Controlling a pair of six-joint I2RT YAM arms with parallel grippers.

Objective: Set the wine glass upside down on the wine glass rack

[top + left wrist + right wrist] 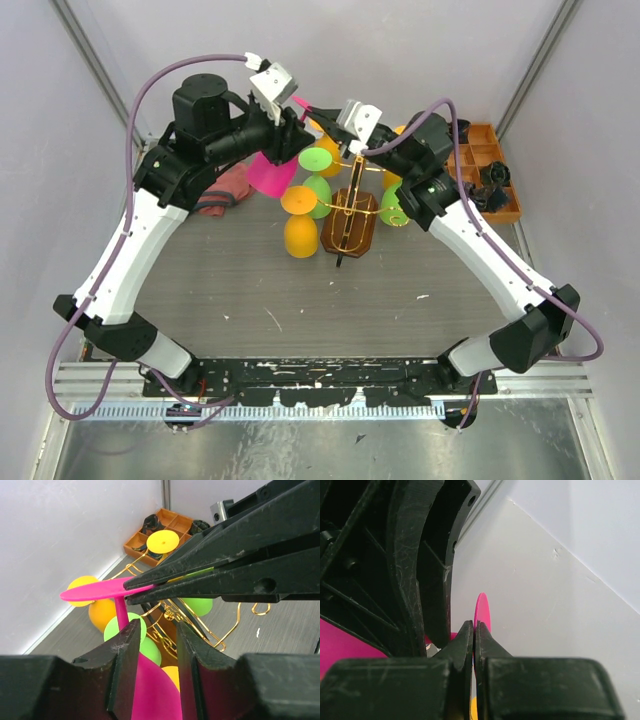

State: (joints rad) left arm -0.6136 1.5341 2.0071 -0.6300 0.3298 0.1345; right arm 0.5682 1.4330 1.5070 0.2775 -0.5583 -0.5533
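The pink wine glass [268,175] is held in the air behind the wine glass rack [350,215], a gold wire stand on a dark brown oval base. My left gripper [290,135] is closing on its bowl; in the left wrist view the bowl [150,690] fills the gap between my fingers [125,650]. My right gripper [315,110] comes in from the right and is shut on the rim of the glass's flat pink foot [95,591]. The right wrist view shows the foot [483,611] edge-on between the closed jaws. The rack's gold arms [192,625] lie below the glass.
Green glasses [317,190] [392,205], an orange one [300,235] and a yellow one [328,135] crowd the rack. An orange-brown compartment tray [485,170] sits at the back right. A reddish cloth [228,190] lies at the left. Walls close in behind.
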